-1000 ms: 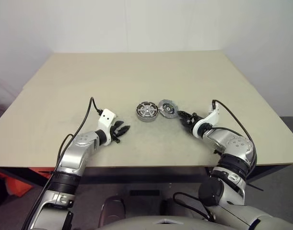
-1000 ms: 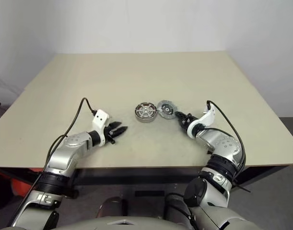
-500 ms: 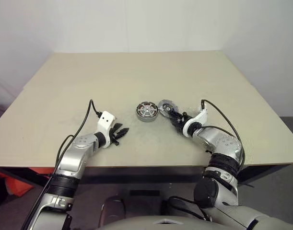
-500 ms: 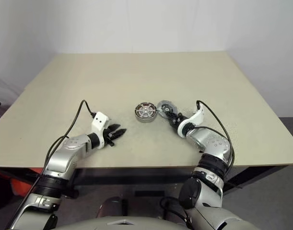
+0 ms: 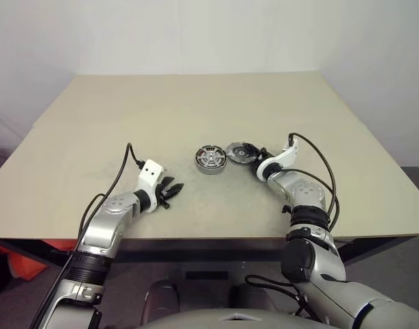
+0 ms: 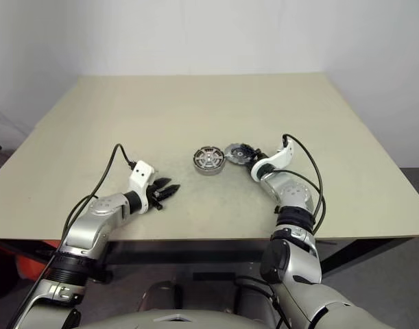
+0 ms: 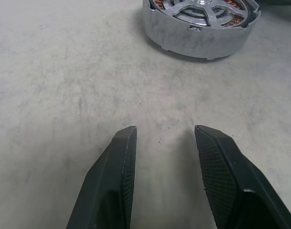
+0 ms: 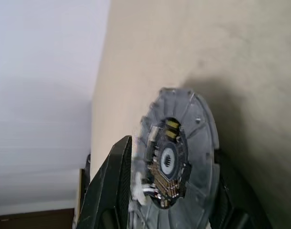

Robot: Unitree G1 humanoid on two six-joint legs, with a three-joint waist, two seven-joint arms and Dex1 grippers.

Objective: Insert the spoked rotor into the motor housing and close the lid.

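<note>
The motor housing (image 5: 210,159) lies flat at the table's middle, a round piece with copper windings. The silver spoked rotor (image 7: 202,7) sits in its top. Just right of it lies the lid (image 5: 238,152), a grey disc with a ribbed rim, slightly tilted. My right gripper (image 5: 249,154) is at the lid, open. One finger (image 8: 112,186) is at the rim and the other is on the lid's far side. My left gripper (image 5: 173,188) hovers low over the table, left of and nearer than the housing. It is open, with nothing between its fingers (image 7: 119,162).
The beige table (image 5: 195,103) stretches back to a white wall. Its front edge runs just below both forearms. A black cable loops over each wrist.
My right arm has swung forward and left, bringing its fingers from beside the lid to either side of it. The left arm and housing stay put, but the lid has tipped in place.
</note>
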